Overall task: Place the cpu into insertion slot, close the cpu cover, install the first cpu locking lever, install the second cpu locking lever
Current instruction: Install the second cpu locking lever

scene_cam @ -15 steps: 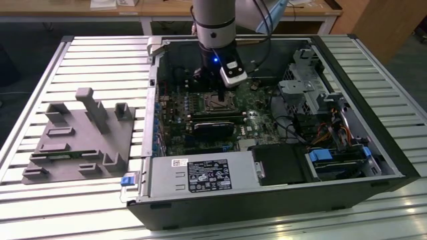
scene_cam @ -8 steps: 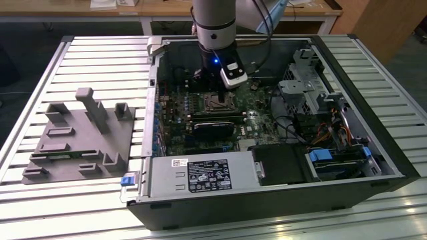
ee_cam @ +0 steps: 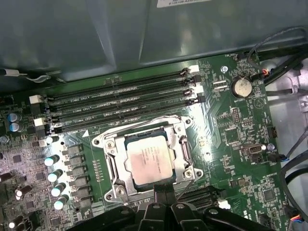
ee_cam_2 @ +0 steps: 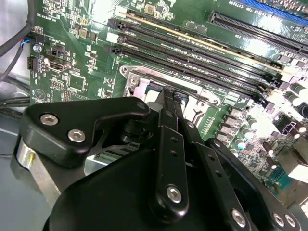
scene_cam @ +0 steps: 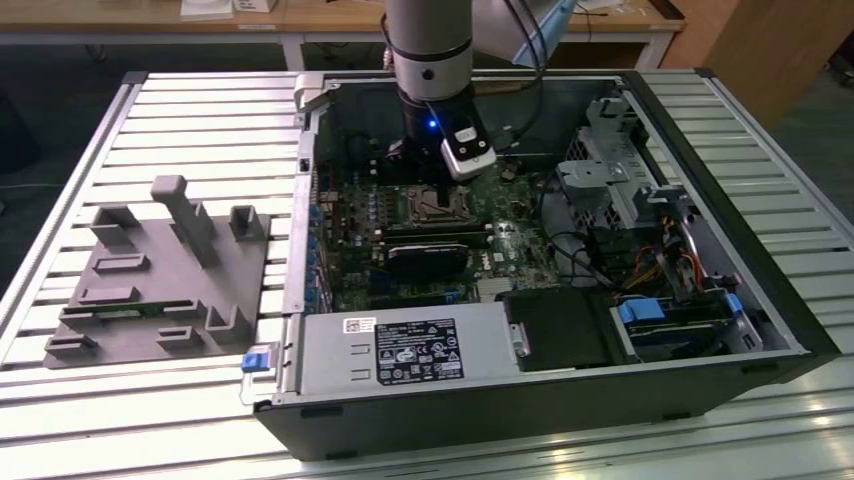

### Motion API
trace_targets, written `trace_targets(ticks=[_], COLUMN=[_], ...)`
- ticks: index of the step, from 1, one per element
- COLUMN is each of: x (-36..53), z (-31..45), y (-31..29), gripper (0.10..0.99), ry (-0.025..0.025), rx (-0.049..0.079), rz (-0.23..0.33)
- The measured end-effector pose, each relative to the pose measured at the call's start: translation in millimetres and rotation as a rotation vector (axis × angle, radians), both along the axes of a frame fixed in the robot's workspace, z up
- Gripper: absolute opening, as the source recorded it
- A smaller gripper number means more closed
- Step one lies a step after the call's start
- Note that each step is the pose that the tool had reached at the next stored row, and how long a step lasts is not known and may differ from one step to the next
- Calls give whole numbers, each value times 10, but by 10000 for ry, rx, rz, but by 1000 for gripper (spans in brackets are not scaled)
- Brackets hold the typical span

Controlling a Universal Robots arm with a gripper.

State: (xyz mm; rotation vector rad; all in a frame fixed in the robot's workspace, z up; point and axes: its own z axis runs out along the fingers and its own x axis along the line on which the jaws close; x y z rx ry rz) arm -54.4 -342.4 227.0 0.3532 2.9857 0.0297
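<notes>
The cpu (ee_cam: 150, 159) sat square in the insertion slot (ee_cam: 111, 168), silver-tan top up, and the cpu cover (ee_cam: 185, 154) was already down around it, its frame lying flat with the chip showing through the window. In the exterior view that socket (scene_cam: 430, 205) lay on the green motherboard (scene_cam: 527, 255) just below the arm's tool, with the black graphics card (scene_cam: 427, 260) a little nearer the camera than the socket and the grey fixture block (scene_cam: 167, 280) well off beyond the case wall, on the exterior view's left.

And there was the gripper (ee_cam: 166, 190), right at the socket's edge! In the first wrist view its tip stood at the side of the cover frame farthest from the memory slots (ee_cam: 125, 103). In the second wrist view the black fingers (ee_cam_2: 171, 108) ran close together to a narrow tip over the same frame; whether they pinched anything I could not tell, since the tip hid its own contact point.

My read: this was lever work, the chip and cover looking done. To do it well, the tip would need to catch the thin wire lever squarely, sweep it down flat and tuck it sideways under its hook, keeping pressure off the chip and clear of the capacitors (ee_cam: 57, 180) beside the socket.
</notes>
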Motion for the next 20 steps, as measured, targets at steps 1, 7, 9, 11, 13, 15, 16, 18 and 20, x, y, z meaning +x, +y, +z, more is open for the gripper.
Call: trace_targets(ticks=[1,7,9,11,13,15,16,18,20], x=[0,1,2,3,3,4,4,5,5], z=[8,62,68,69,70,71,71,70,71], y=[0,-8,-24,-49,-79,-112,-128,-155,-176], gripper=[106,106,106,106,106,106,106,106,106], ry=[-1,-2,-2,-2,-1,-1,0,-1,-1], rx=[1,3,2,3,2,1,1,3,2], rz=[1,3,1,1,0,0,1,1,1])
